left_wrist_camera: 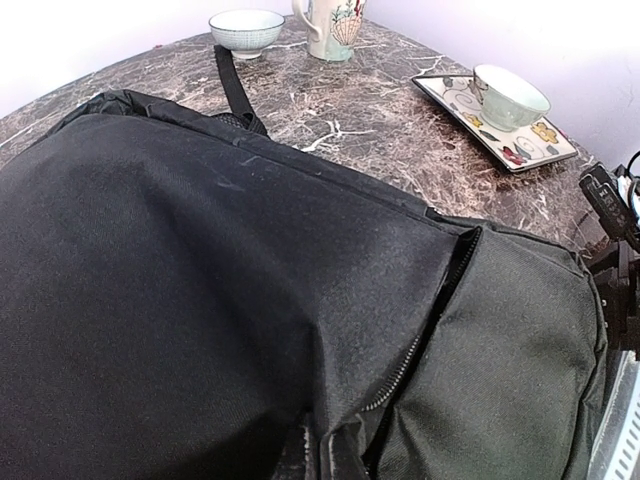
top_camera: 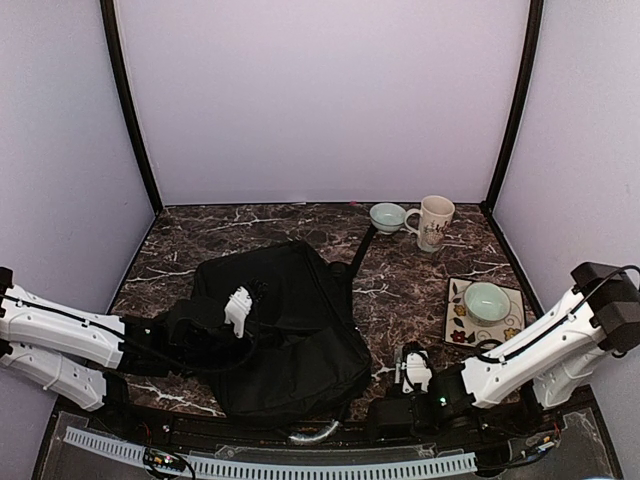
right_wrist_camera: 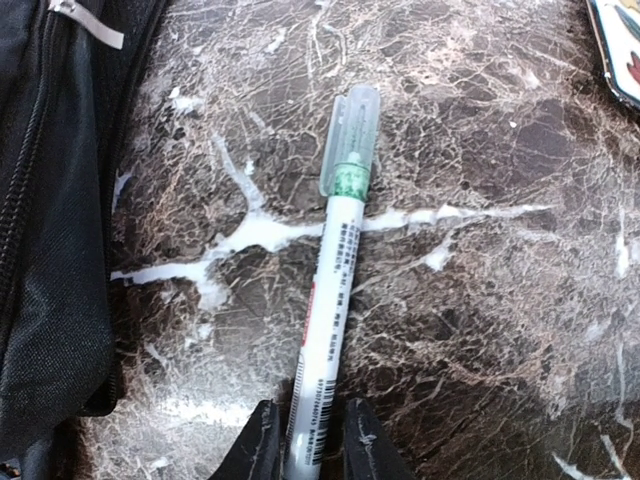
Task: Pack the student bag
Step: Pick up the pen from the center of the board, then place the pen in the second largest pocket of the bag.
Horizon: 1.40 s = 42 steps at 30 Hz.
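Bright, soft, even light from above, no hard shadows; lavender walls [top_camera: 320, 100] nearly washed out. The student bag [top_camera: 290, 330] is a flat black mass in the top view; the left wrist view shows its weave and a dull sheen. Slight glare on the white veins of the marble table [top_camera: 420, 290]. Right wrist view sharp on the pen [right_wrist_camera: 335, 260], fingertips at bottom edge blurred. Wide-angle bending in both wrist views

Student bag [top_camera: 290, 320] on table [top_camera: 400, 280], pen [right_wrist_camera: 335, 290] just right of it, bowl [top_camera: 387, 216] and mug [top_camera: 435, 222] behind
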{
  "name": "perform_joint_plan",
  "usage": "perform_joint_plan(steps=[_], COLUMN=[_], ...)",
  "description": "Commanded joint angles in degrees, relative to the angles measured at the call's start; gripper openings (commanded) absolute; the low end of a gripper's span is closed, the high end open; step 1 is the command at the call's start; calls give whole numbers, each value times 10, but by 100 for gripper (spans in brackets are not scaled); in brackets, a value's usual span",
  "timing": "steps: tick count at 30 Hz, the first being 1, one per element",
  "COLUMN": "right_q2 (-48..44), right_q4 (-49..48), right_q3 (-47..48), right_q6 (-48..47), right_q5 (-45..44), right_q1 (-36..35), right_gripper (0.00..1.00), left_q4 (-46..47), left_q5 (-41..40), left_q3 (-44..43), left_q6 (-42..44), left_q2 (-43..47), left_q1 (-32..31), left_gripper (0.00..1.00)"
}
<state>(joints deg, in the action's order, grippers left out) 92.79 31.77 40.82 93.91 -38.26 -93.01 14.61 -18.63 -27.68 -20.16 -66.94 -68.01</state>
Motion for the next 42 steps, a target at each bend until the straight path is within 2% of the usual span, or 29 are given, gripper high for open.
perform_joint_plan(steps=[1,5,9,15,20,29,32,38,42], right_q2=[21,7,-3,-10,-9,-3,-4,-38,-58], right_q4=[-22,1,34,139,231,338,333,290,178], right_q3=[-59,-54,-32,49,128,246,284,292,264], right_q6=[15,18,3,-20,-2,8,-20,-55,-149], right_q5=[142,130,105,53,12,-31,-44,-64,-56], right_q1=[-3,-3,-3,-23,-53,-109,-124,-144,-145], right_gripper=[22,14,0,0,0,0,0,0,0], left_q4=[17,15,13,13,16,22,24,26,26], left_q5=[9,12,15,14,15,16,16,18,25], left_q3=[9,11,15,16,17,22,22,21,21], left_q6=[-3,-3,-6,-4,-3,-3,-2,-1,-3], left_q2=[27,35,47,51,51,55,55,52,53], left_q1=[0,0,0,0,0,0,0,0,0], left_gripper=[0,0,0,0,0,0,0,0,0])
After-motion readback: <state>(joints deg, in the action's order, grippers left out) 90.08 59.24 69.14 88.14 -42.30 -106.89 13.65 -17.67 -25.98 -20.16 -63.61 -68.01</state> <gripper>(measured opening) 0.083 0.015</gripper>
